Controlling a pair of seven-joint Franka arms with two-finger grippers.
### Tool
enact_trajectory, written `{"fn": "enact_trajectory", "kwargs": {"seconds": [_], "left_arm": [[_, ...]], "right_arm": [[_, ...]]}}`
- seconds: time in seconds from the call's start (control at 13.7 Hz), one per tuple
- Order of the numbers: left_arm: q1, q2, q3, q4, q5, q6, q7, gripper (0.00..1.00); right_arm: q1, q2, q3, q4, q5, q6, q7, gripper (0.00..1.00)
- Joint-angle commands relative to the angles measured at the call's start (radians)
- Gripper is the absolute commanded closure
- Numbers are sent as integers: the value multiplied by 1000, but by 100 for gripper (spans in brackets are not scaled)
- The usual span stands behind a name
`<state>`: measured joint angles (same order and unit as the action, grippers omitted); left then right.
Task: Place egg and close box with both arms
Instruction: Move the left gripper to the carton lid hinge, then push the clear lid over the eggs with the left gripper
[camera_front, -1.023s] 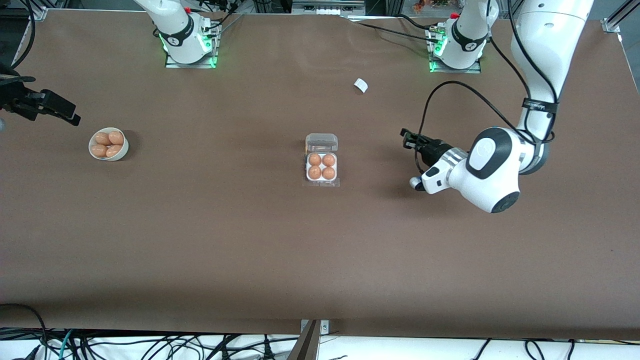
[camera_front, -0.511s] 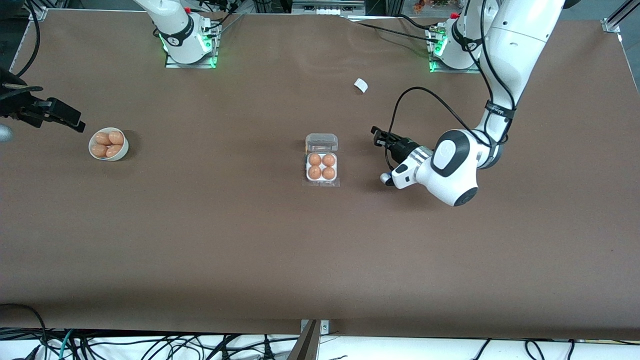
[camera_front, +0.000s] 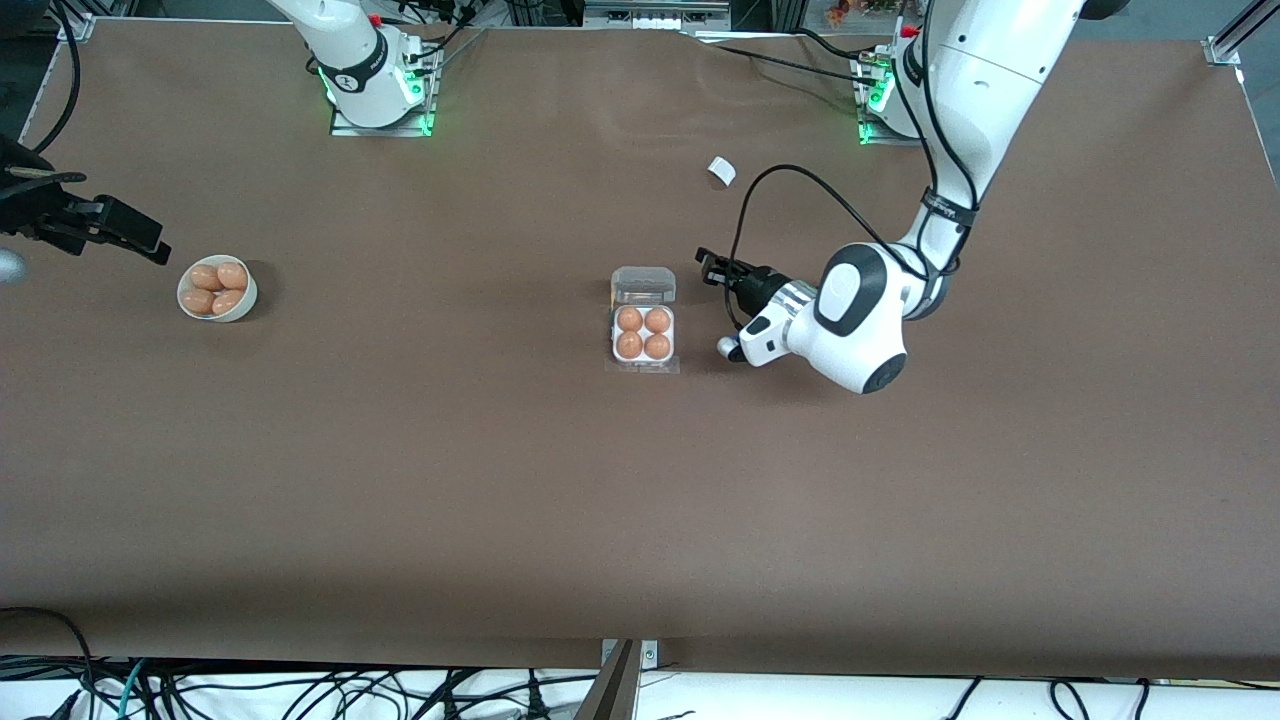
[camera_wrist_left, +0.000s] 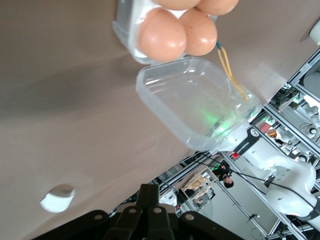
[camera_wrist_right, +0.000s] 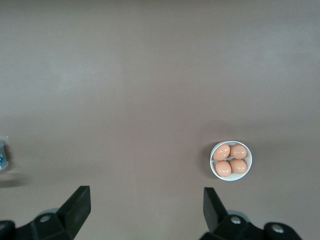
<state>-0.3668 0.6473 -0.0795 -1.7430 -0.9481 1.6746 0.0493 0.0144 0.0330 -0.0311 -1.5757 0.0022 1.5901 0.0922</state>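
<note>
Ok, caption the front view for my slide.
Left claw, shut, beside the open box holding four eggs; right claw open near the bowl.

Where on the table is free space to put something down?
Bare table lies between the bowl and the box, and everywhere nearer the front camera. It is crowded beside the box toward the left arm's end, where the shut left gripper hovers.

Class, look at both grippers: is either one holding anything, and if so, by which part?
Nothing is held. The left gripper is shut on nothing beside the box's open lid. The right gripper hangs open near the bowl, empty.
</note>
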Motion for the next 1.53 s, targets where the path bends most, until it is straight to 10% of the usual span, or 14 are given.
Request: {"fn": "enact_trajectory", "kwargs": {"seconds": [0.0,1.46], "left_arm": [[-47,-17,10,-44,-40,31,27,100],[-87,-28,9,-55,-132,125,18,100]], "right_arm": [[1,-2,0,8,-5,-10,3,0],[-1,-2,0,6,-2,-12,-8,0]]}}
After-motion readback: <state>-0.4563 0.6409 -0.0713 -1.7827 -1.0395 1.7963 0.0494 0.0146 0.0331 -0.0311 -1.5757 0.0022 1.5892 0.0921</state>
